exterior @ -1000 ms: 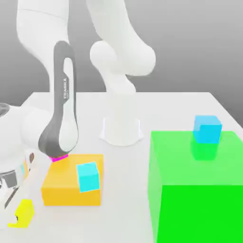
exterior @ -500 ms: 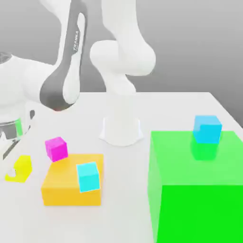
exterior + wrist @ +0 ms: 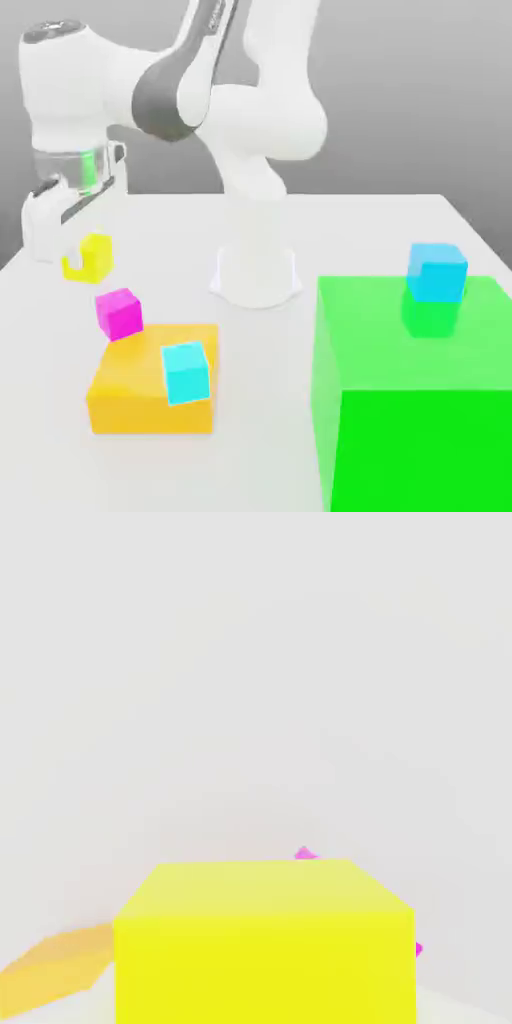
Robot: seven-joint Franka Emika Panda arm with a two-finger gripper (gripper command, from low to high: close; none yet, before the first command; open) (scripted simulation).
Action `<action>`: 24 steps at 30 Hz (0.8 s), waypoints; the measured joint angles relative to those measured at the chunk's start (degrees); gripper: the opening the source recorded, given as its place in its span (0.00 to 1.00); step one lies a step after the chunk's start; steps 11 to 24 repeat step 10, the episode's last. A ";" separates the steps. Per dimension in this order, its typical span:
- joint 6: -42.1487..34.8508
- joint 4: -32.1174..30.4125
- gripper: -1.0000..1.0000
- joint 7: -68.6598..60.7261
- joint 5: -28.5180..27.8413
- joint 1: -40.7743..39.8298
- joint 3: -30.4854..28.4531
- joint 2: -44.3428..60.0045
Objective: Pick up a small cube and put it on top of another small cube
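Yellow, small, plain and rigid, the cube [image 3: 88, 254] is held clamped in the end effector [image 3: 72, 252] above the bench [image 3: 380, 235]. It is judged light, best gripped on opposite flat faces.

My small cube [image 3: 88, 255], a plain bright-yellow block with flat, unmarked faces, hangs in the air above the white table, pinched in my pincer [image 3: 80, 262] on the exterior view's left. It sits level, its faces roughly square to the table, clear of every surface below. It is far smaller than the orange block and much the same size as the magenta cube, which rests just below it on the orange block's corner. In the hand view its yellow top [image 3: 265, 952] looms close to the camera.
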 joint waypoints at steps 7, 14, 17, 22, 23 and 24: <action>13.14 -4.36 0.00 -0.83 0.64 0.16 -1.29 8.56; 14.68 -4.65 1.00 -0.81 0.54 0.32 -1.53 9.82; 14.68 -4.65 1.00 -0.81 0.54 0.32 -1.53 9.82; 14.68 -4.65 1.00 -0.81 0.54 0.32 -1.53 9.82; 14.68 -4.65 1.00 -0.81 0.54 0.32 -1.53 9.82; 14.68 -4.65 1.00 -0.81 0.54 0.32 -1.53 9.82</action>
